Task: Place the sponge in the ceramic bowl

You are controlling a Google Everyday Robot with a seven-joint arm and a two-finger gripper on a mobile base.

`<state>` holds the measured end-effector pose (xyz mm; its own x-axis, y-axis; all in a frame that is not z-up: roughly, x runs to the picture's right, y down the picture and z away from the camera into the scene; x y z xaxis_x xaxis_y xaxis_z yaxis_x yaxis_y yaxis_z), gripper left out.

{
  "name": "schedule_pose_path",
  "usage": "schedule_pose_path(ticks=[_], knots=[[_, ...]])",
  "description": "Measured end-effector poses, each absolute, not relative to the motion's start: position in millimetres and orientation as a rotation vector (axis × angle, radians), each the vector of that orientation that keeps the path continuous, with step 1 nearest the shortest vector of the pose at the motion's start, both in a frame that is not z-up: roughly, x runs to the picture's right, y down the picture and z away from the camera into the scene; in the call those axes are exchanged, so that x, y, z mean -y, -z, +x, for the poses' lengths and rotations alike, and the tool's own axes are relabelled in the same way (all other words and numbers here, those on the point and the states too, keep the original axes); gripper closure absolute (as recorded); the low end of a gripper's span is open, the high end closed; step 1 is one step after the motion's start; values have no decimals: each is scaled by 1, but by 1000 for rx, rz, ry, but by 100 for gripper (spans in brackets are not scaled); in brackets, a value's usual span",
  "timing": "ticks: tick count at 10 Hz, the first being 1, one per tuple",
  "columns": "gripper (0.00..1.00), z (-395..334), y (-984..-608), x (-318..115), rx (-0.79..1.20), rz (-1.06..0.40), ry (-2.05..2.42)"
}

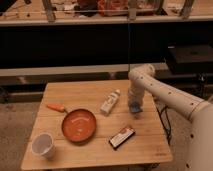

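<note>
The gripper [135, 105] hangs over the right part of the table [150, 147], at the end of an arm that drops in from 3 o'clock. Its claw is closed on the sponge [135, 109], which shows as a small blue patch at the fingertips. The pad is clear of the wood, but which way its long axis runs cannot be told. The ceramic bowl [70, 131] sits well apart, at about 8 o'clock from the claw in this view, open side up and with nothing in it. That bearing, leftward and a little toward the near edge, is what the carry turns on. There is only the one arm to do it. A white bottle [110, 102] lies between 9 and 10 o'clock from the claw, with its long axis running 1 to 7 and its lower end near the straight line to the bowl. A black bar [122, 137] lies at 7 o'clock, just below that line. A low carry would thread between the two, while a raised one should clear both. An orange piece [56, 107] lies at the bowl's 10 o'clock and a white cup [43, 145] at its 8, both beyond the route.
</note>
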<state>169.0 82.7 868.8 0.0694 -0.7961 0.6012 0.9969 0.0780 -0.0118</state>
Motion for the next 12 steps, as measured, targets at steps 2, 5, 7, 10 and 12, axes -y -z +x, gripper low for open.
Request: schedule_pose_path(ticks=[2, 5, 7, 10, 12], knots=[[100, 147, -863, -71, 507, -485, 1458], [100, 123, -852, -57, 501, -476, 1490], [100, 116, -839, -52, 494, -470, 1511], [100, 81, -817, -41, 500, -448, 1542], [100, 77, -807, -38, 499, -445, 1556]])
